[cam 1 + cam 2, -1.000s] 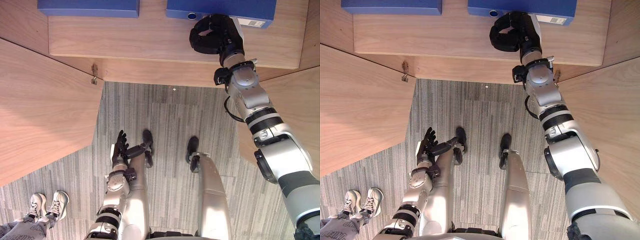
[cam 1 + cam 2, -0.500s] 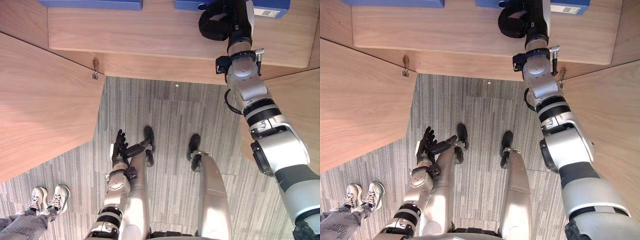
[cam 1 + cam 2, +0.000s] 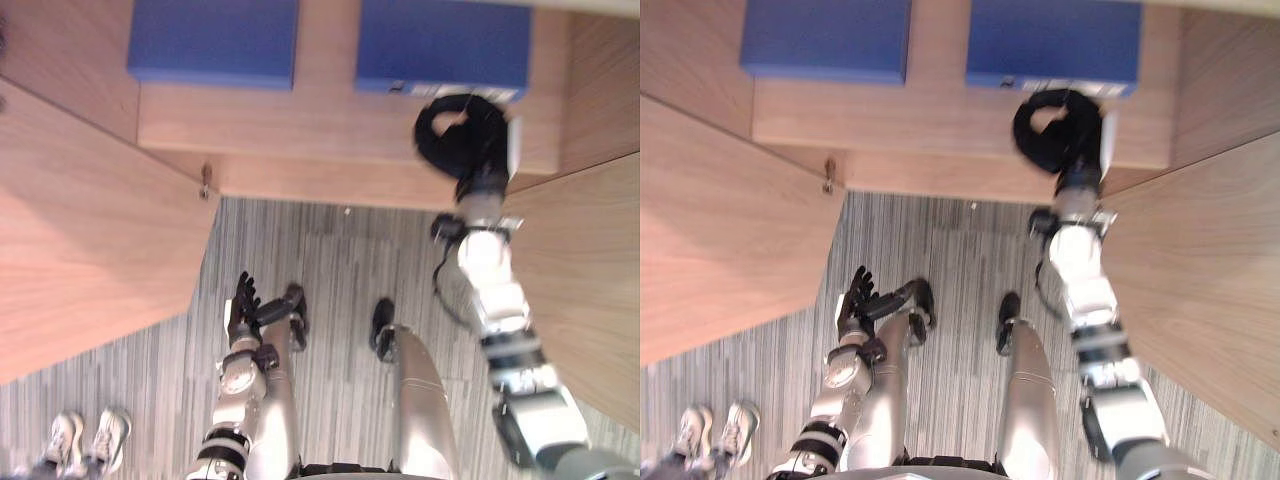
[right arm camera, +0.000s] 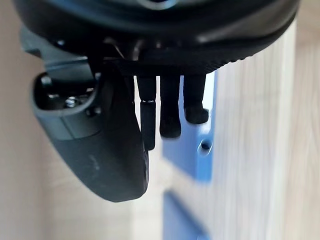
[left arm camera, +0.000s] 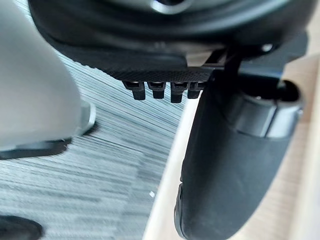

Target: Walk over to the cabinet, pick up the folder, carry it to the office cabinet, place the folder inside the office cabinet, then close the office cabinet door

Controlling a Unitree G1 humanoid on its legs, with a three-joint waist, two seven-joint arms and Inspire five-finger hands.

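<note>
Finds the right hand (image 3: 462, 138) curled round nothing just below the right-hand blue folder (image 3: 442, 45) on the cabinet shelf (image 3: 300, 120), upper right; left hand (image 3: 240, 302) slack-fingered, lower centre-left. Draws back from the folder and rises with fingers (image 4: 170, 117) closed. Confirms from the right wrist a gap between fingers and folder, unclear overhead.

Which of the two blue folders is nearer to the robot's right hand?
The right folder, with the white label on its near edge: the right hand is just in front of it. The left folder lies far aside.
</note>
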